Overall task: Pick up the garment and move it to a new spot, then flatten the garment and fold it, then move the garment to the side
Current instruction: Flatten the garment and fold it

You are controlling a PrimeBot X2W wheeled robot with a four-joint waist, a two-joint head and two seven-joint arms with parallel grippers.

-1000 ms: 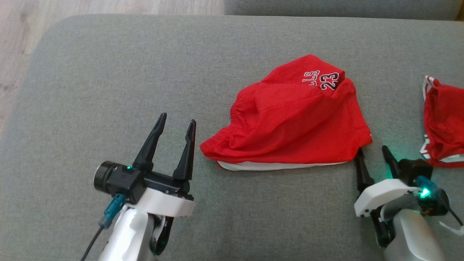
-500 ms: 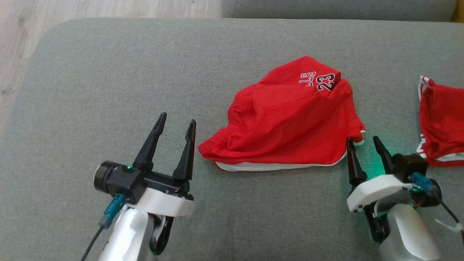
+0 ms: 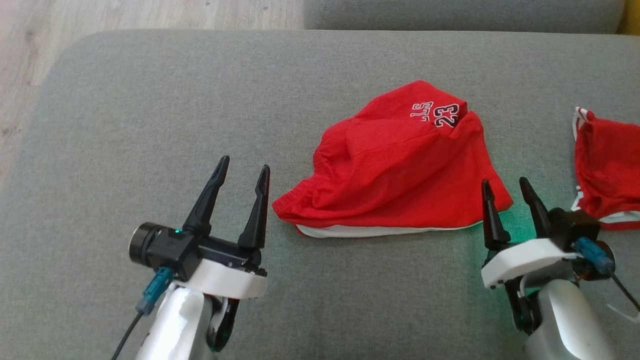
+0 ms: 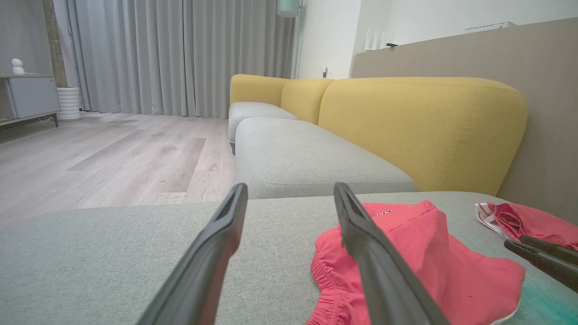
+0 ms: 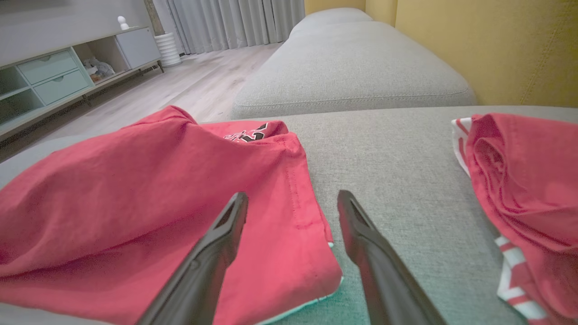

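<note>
The garment (image 3: 395, 170) is a pair of red shorts with a white hem and "23" print, lying crumpled on the grey couch seat (image 3: 150, 100). My right gripper (image 3: 504, 181) is open at its near right corner. In the right wrist view the garment (image 5: 135, 180) spreads to the left, and its corner lies between the fingers of the right gripper (image 5: 293, 195). My left gripper (image 3: 245, 164) is open and empty, just left of the waistband end. In the left wrist view the left gripper (image 4: 291, 187) points past the garment (image 4: 433, 253).
A second red garment with white stripes (image 3: 605, 170) lies at the seat's right side, also seen as a red heap (image 5: 519, 180). Wooden floor (image 3: 30, 60) lies beyond the seat's left edge. A yellow backrest (image 4: 420, 126) rises behind the seat.
My right gripper has moved forward, so its fingers now straddle the garment's right corner. The head view has shifted slightly. The left arm has not moved.
</note>
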